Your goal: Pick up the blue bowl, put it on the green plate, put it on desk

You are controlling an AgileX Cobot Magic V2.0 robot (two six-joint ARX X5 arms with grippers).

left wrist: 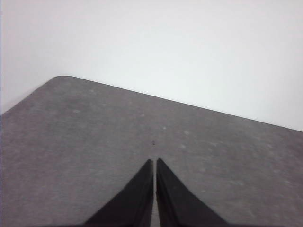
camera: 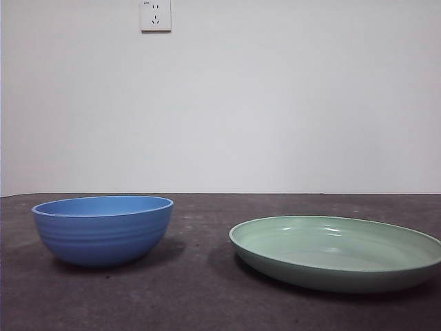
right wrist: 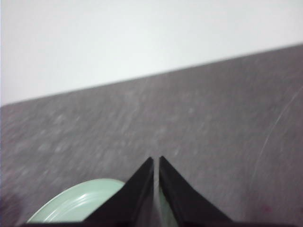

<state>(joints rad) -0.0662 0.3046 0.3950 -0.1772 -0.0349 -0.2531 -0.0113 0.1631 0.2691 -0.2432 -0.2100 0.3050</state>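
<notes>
A plain white wall (camera: 275, 103) stands at the back of the room, and high up on it, a bit to the left, sits a small white plug socket (camera: 155, 15) with little dark holes.

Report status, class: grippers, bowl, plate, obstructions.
Left gripper shut, empty, over bare desk. Right gripper shut, empty, by green plate. Blue bowl on desk, apart from plate. Nothing between them.

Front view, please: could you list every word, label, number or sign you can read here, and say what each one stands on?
None can be read.
Wall socket: a small mark at its top left corner, too small to read.
Blue bowl, green plate and desk: no text or signs.
</notes>
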